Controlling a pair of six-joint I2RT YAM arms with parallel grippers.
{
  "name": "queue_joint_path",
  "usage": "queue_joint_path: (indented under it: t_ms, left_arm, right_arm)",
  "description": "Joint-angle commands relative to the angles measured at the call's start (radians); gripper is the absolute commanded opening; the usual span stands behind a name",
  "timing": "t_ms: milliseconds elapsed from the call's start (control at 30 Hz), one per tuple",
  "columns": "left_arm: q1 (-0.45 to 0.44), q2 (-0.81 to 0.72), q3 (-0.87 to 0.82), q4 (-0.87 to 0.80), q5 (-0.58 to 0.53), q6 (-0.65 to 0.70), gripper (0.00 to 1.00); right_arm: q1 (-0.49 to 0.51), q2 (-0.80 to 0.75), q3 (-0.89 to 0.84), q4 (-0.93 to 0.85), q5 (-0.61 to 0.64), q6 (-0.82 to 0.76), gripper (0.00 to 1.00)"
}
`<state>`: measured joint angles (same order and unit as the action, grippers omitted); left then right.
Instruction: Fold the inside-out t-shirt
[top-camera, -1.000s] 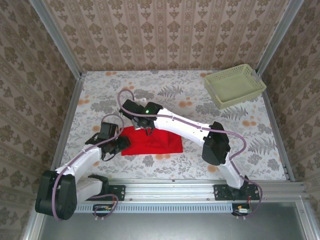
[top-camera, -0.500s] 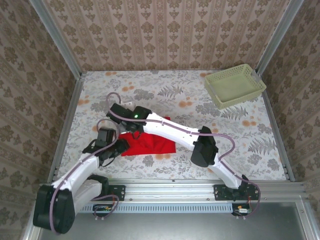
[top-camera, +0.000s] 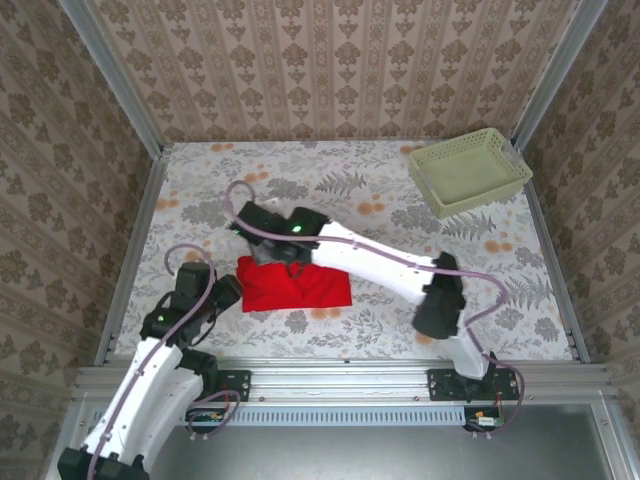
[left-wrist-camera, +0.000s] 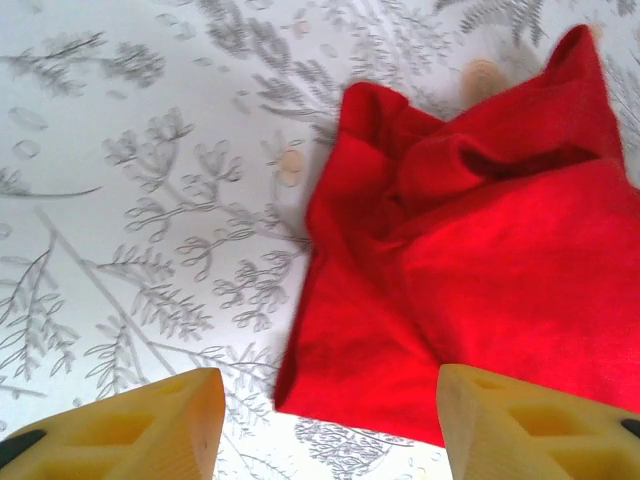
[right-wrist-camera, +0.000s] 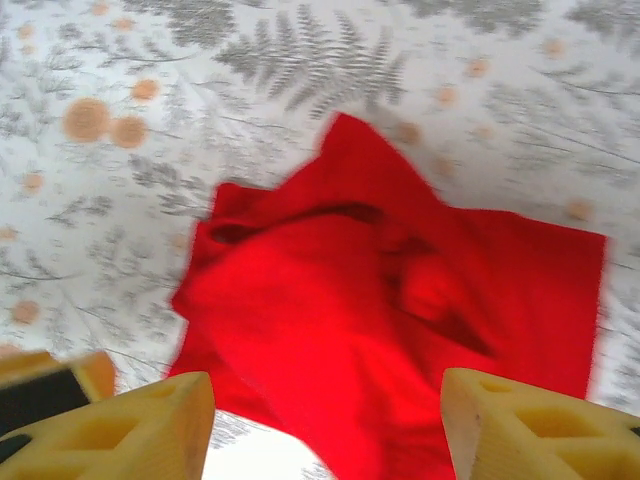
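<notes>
We note the right gripper opened within the last second and the left is still opening: right gripper (right-wrist-camera: 325, 430) and left gripper (left-wrist-camera: 322, 425) stand jaws apart, empty. The t-shirt (top-camera: 295, 287) lies partly folded, near left on the table (top-camera: 400, 200); the fold looks unfinished.

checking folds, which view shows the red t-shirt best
Right wrist: most of the red t-shirt shows close, creases clear. Left wrist crops its right side; top external shows it small, partly under the right arm.

- The t-shirt (top-camera: 295, 287) is soft, matt red cloth, creased and faintly fuzzy.
- The counter (top-camera: 380, 190) has a smooth printed covering with a slight sheen.
- The basket (top-camera: 487, 196) is pale green plastic lattice.
- The left tool (left-wrist-camera: 325, 405) and right tool (right-wrist-camera: 325, 400) have matt yellow plastic-looking fingers.
- The rails (top-camera: 350, 368) are dull grey metal.
</notes>
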<state>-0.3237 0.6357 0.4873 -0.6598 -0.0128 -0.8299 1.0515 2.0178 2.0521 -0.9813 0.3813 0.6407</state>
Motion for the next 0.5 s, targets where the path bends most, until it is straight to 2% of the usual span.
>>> queue_joint_path:
  t_ms: [0, 67, 133, 233, 333, 400, 467]
  left_arm:
    - [-0.09, 0.169, 0.107, 0.069, 0.013, 0.08, 0.63]
    - [-0.18, 0.314, 0.193, 0.085, -0.043, 0.117, 0.69]
    - [-0.205, 0.429, 0.261, 0.1, -0.085, 0.146, 0.71]
    - [-0.191, 0.554, 0.332, 0.145, -0.091, 0.193, 0.75]
    - [-0.183, 0.664, 0.389, 0.16, -0.106, 0.231, 0.78]
    - [-0.178, 0.739, 0.417, 0.15, -0.11, 0.239, 0.78]
    - [-0.172, 0.787, 0.416, 0.153, -0.102, 0.231, 0.71]
  right_arm:
    - [-0.141, -0.109, -0.242, 0.151, -0.033, -0.044, 0.62]
    - [-0.216, -0.133, -0.361, 0.235, -0.091, -0.058, 0.6]
    - [-0.269, -0.12, -0.421, 0.288, -0.132, -0.08, 0.59]
    - [-0.312, -0.083, -0.462, 0.349, -0.205, -0.12, 0.57]
    - [-0.317, -0.048, -0.471, 0.393, -0.214, -0.138, 0.58]
    - [-0.327, -0.014, -0.465, 0.408, -0.239, -0.134, 0.58]
    - [-0.331, 0.027, -0.455, 0.414, -0.248, -0.121, 0.58]
